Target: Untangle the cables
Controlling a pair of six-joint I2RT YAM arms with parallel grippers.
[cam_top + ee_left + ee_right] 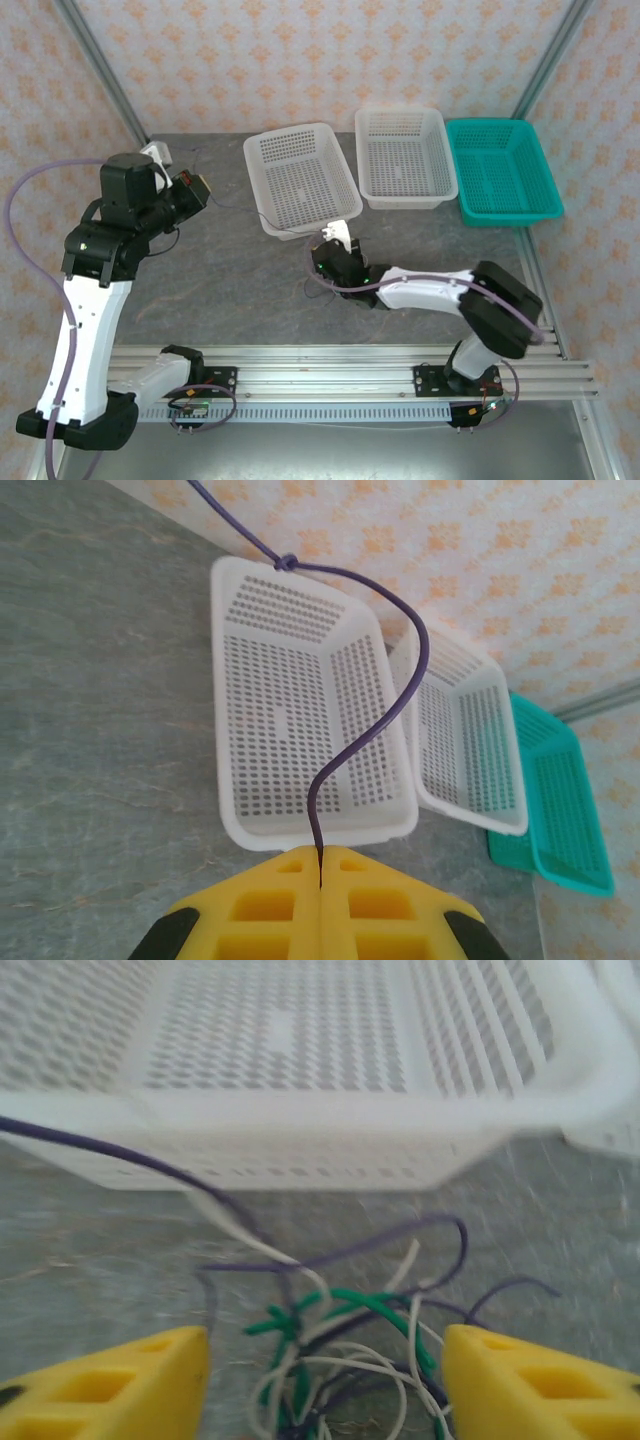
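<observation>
Left gripper (pixel 320 858) is pinching the purple cable (pixel 404 695); right gripper (pixel 325 1365), jaws apart, is straddling the tangle (pixel 372 1306): pin it, pull toward ten o'clock.

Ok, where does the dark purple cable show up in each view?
Top external: the purple cable stretches from the left fingers toward the left white basket.
Left wrist: purple cable rises from the shut left fingers, knotted near the top.
Right wrist: purple cable enters at left, joining the tangle between the right fingers.
Shared landmark: the left white basket.
</observation>
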